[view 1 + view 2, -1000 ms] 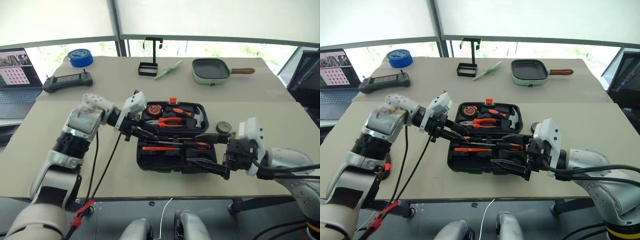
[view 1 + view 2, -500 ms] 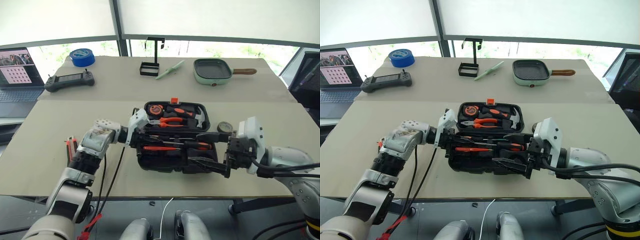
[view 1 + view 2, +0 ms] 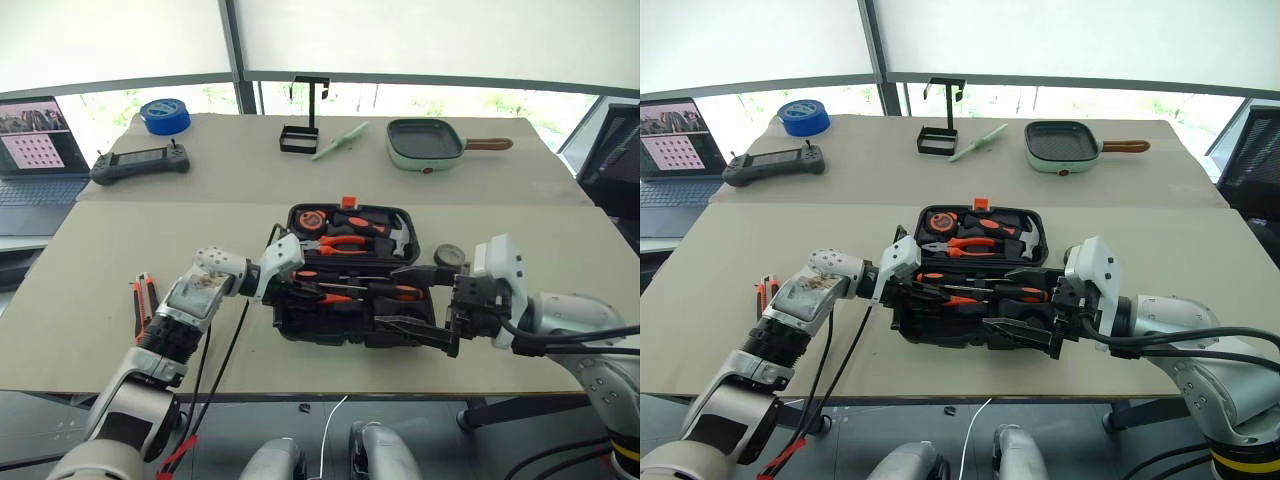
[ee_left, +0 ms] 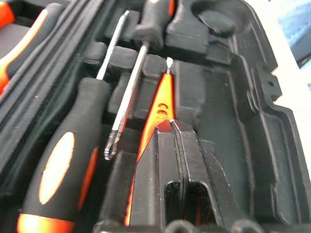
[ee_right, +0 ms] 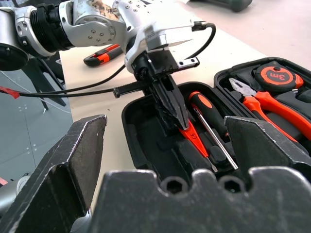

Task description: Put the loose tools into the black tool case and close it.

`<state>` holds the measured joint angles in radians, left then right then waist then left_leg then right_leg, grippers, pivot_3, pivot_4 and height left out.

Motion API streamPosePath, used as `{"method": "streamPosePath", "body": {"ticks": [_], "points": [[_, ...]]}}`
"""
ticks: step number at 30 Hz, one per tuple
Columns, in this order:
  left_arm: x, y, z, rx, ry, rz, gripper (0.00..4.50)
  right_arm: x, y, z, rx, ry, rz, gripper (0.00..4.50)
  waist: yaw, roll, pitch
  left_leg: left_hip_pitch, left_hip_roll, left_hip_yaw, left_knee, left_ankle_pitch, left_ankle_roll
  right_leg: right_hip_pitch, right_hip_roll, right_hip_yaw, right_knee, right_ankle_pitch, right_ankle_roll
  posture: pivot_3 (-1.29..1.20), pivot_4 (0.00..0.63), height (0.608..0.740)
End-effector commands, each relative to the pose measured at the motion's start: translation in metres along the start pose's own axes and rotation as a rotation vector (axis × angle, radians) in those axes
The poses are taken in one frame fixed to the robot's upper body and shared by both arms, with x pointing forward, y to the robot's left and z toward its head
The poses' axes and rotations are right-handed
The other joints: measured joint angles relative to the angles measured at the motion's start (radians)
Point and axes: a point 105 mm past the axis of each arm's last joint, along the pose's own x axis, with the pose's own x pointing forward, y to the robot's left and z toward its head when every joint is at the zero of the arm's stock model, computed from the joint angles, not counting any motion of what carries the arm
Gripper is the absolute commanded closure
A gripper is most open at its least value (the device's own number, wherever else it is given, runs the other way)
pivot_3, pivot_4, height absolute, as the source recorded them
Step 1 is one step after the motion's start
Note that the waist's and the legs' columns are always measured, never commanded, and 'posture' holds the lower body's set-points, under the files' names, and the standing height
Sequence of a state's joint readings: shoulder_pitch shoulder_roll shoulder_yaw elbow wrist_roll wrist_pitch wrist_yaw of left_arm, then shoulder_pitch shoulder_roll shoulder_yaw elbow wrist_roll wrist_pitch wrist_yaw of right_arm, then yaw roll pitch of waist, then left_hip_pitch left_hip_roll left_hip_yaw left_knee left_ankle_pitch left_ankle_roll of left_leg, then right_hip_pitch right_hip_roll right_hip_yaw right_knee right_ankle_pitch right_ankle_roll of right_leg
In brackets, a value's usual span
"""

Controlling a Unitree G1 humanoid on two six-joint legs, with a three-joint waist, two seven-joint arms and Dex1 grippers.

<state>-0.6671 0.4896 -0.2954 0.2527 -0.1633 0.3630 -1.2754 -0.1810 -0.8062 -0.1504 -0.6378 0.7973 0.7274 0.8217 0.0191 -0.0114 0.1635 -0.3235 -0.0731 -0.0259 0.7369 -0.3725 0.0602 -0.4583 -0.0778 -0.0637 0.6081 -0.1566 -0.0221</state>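
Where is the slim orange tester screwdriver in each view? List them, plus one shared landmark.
Left eye: tester screwdriver in the black tool case, at the left gripper.
Right eye: same slot.
Left wrist: running out beneath that gripper.
Right wrist: beneath the left gripper.
Landmark: neighbouring screwdriver.

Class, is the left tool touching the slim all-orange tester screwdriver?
Touching. The left wrist view shows the left tool shut on the slim all-orange tester screwdriver; the right wrist view agrees.

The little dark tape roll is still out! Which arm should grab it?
Probably right. The tape roll sits beyond the open right claw, right of the tool case; the left claw is shut on the orange screwdriver inside it.
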Motion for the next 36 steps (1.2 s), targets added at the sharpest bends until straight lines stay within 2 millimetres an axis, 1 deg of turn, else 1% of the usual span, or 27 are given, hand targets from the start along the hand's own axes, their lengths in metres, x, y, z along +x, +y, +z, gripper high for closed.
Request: {"method": "streamPosePath", "body": {"ticks": [1, 4, 7, 10, 15, 19, 22, 26, 28, 30, 32, 33, 36], "points": [[-0.002, 0.003, -0.009, -0.038, 0.012, 0.024, 4.48, -0.001, 0.001, 0.009, -0.036, -0.030, -0.004, 0.00, 0.002, 0.000, 0.000, 0.001, 0.000, 0.000, 0.000, 0.000, 0.000, 0.001, 0.000, 0.000, 0.000, 0.000, 0.000, 0.00, 0.150, 0.740], [-0.008, 0.008, 0.008, -0.039, -0.066, 0.042, 4.48, -0.001, 0.001, 0.008, -0.038, -0.028, -0.003, 0.00, 0.002, 0.000, 0.000, 0.001, 0.000, 0.000, 0.000, 0.000, 0.000, 0.000, 0.000, 0.001, 0.000, 0.000, 0.000, 0.00, 0.150, 0.740], [-0.016, 0.007, 0.025, -0.032, -0.140, 0.037, 4.48, 0.000, 0.001, 0.008, -0.037, -0.027, 0.000, 0.00, 0.001, 0.000, 0.000, 0.000, 0.000, 0.000, -0.001, 0.000, 0.000, -0.001, 0.001, 0.000, 0.001, 0.000, 0.000, 0.00, 0.150, 0.740], [-0.018, 0.003, 0.031, -0.014, -0.164, 0.021, 4.48, 0.000, 0.000, 0.007, -0.038, -0.025, 0.007, 0.00, 0.001, 0.000, 0.000, -0.001, 0.000, 0.000, -0.001, 0.000, 0.000, -0.001, 0.000, 0.000, 0.000, 0.000, 0.000, 0.00, 0.150, 0.740], [-0.010, -0.005, 0.016, 0.028, -0.097, 0.001, 4.48, 0.002, -0.003, 0.009, -0.037, -0.031, 0.011, 0.00, 0.000, 0.000, 0.000, -0.001, 0.000, 0.000, -0.001, 0.000, 0.000, -0.001, 0.000, 0.000, 0.000, 0.000, 0.000, 0.00, 0.150, 0.740], [0.001, 0.009, 0.003, 0.032, -0.058, 0.085, 4.48, 0.003, -0.003, 0.011, -0.033, -0.039, 0.016, 0.00, 0.003, 0.000, 0.000, 0.000, 0.000, 0.000, -0.001, 0.000, 0.000, -0.001, 0.000, 0.000, 0.000, 0.000, 0.000, 0.00, 0.150, 0.740], [0.006, 0.011, -0.005, 0.037, -0.035, 0.094, 4.48, 0.003, -0.001, 0.011, -0.032, -0.037, 0.020, 0.00, 0.009, 0.000, 0.000, 0.000, 0.000, 0.000, 0.000, 0.000, 0.000, 0.000, 0.000, 0.000, 0.000, 0.000, 0.000, 0.00, 0.150, 0.740], [0.008, 0.009, -0.009, 0.032, -0.050, 0.088, 4.48, 0.002, 0.001, 0.010, -0.028, -0.031, 0.024, 0.00, 0.010, 0.000, 0.000, 0.001, 0.000, 0.000, -0.001, 0.000, 0.000, 0.000, 0.000, 0.000, 0.000, 0.000, 0.000, 0.00, 0.150, 0.740], [0.006, 0.006, -0.007, 0.038, -0.068, 0.078, 4.48, 0.002, 0.002, 0.010, -0.026, -0.031, 0.025, 0.00, 0.011, 0.000, 0.000, 0.001, 0.000, 0.000, -0.001, 0.000, 0.000, 0.000, 0.000, 0.000, 0.000, 0.000, 0.000, 0.00, 0.150, 0.740], [0.002, 0.004, 0.000, 0.038, -0.099, 0.075, 4.48, 0.002, 0.001, 0.010, -0.025, -0.032, 0.024, 0.00, 0.010, 0.000, 0.000, 0.001, 0.000, 0.000, -0.001, 0.000, 0.000, 0.000, 0.000, 0.000, 0.000, 0.000, 0.000, 0.00, 0.150, 0.740], [-0.007, 0.001, 0.010, 0.046, -0.139, 0.084, 4.48, 0.003, 0.001, 0.010, -0.025, -0.035, 0.026, 0.00, 0.008, 0.000, 0.000, 0.001, 0.000, 0.000, -0.001, 0.000, 0.000, 0.000, 0.000, 0.001, 0.000, 0.000, 0.000, 0.00, 0.150, 0.740], [-0.014, 0.000, 0.017, 0.050, -0.160, 0.098, 4.48, 0.004, 0.001, 0.010, -0.026, -0.037, 0.028, 0.00, 0.007, 0.000, 0.000, 0.001, 0.000, 0.000, -0.001, 0.000, 0.000, 0.000, 0.000, 0.000, 0.000, 0.000, 0.000, 0.00, 0.150, 0.740], [-0.037, -0.004, 0.028, 0.055, -0.190, 0.155, 4.48, 0.006, -0.001, 0.011, -0.034, -0.042, 0.037, 0.00, 0.002, 0.000, 0.000, 0.000, 0.000, 0.000, -0.002, 0.000, 0.000, -0.001, 0.000, 0.000, 0.000, 0.000, 0.000, 0.00, 0.150, 0.740]]}}
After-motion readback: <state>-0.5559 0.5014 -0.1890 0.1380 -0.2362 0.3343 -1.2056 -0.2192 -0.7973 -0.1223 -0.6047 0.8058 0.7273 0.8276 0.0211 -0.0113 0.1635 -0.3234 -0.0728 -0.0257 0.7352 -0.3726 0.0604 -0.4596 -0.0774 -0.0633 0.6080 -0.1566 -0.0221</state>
